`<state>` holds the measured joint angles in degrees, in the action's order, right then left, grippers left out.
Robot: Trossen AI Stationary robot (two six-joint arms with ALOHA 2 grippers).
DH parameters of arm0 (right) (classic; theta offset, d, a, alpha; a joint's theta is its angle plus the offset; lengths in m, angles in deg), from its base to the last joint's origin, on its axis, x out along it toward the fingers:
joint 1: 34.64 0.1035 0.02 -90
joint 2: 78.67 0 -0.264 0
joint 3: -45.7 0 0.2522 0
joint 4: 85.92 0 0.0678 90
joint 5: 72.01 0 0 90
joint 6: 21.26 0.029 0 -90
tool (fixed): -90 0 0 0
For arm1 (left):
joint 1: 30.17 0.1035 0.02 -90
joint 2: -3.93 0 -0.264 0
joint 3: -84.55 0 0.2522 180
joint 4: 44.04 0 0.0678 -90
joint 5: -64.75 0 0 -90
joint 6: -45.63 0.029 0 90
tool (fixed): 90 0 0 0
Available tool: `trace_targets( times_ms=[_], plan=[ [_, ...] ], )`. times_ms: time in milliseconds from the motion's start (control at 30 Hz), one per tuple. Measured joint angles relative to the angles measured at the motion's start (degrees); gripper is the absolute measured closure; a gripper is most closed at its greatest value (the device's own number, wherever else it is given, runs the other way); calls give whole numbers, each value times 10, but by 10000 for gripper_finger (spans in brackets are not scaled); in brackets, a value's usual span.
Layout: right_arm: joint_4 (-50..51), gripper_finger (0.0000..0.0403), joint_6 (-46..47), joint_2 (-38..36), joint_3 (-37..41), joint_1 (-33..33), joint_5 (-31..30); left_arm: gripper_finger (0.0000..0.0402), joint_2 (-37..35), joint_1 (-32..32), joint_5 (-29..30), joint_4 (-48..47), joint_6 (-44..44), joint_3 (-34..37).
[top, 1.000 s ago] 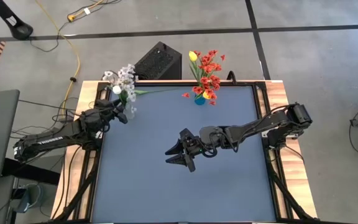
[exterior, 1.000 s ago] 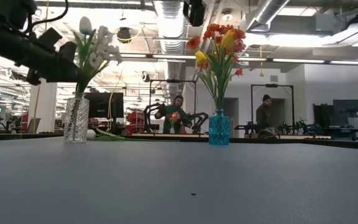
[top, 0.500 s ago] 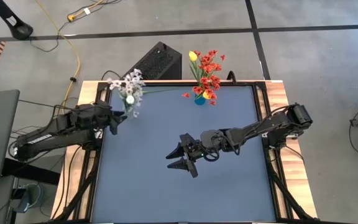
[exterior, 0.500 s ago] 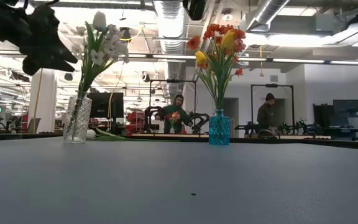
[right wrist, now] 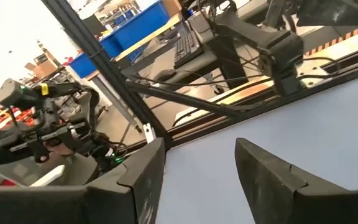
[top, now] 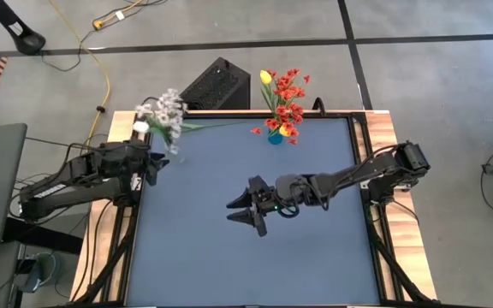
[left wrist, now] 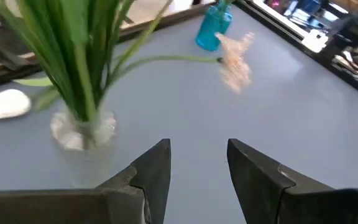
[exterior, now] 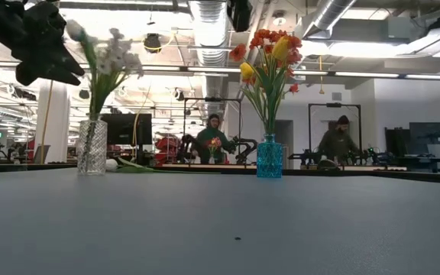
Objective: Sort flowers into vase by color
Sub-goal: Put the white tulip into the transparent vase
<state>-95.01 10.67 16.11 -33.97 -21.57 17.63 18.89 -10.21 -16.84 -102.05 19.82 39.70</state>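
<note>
The left claw [top: 155, 162] is seen released and empty, drawn back from the clear vase [top: 172, 144] it was close against a second ago. The white flowers [top: 163, 108] are left standing in that vase at the bench's [top: 255, 257] far left corner, swayed leftward since. That placement is judged done. The right claw [top: 245, 214] is held parted and empty over mid-bench. Red and yellow flowers [top: 285, 96] are kept in the blue vase [top: 275, 136]; one white sprig [left wrist: 235, 59] is still lying on the bench

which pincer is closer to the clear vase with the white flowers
Left. The left pincer is open just beside the clear vase at the table's far left corner. The right pincer hovers open over the table's middle, well away from it.
</note>
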Motion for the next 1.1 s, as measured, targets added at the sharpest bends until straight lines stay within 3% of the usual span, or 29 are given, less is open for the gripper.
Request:
trace_targets(
  times_ms=[133, 267, 467, 600, 800, 967, 1100],
  plan=[
    [0, 184, 11, 0, 0, 5, 0, 255, 0, 0, -65, 1, -6, 0],
    [1, 184, 25, 0, -2, 8, 0, 255, 0, 0, -191, 21, -18, 0],
    [2, 185, 22, 1, -44, 2, 0, 255, 0, 0, -305, 127, -48, -14],
    [53, 185, 17, 1, -99, -24, 2, 255, 4, 0, -272, 140, -14, -68],
    [222, 185, -19, 1, -227, -108, 11, 255, 4, 0, -196, 132, 33, -140],
    [340, 185, -79, 0, -330, -225, 61, 255, 4, 0, -173, 121, 62, -164],
    [358, 185, -100, 1, -362, -350, 100, 255, 4, 0, -113, 110, 63, -164]
  ],
)
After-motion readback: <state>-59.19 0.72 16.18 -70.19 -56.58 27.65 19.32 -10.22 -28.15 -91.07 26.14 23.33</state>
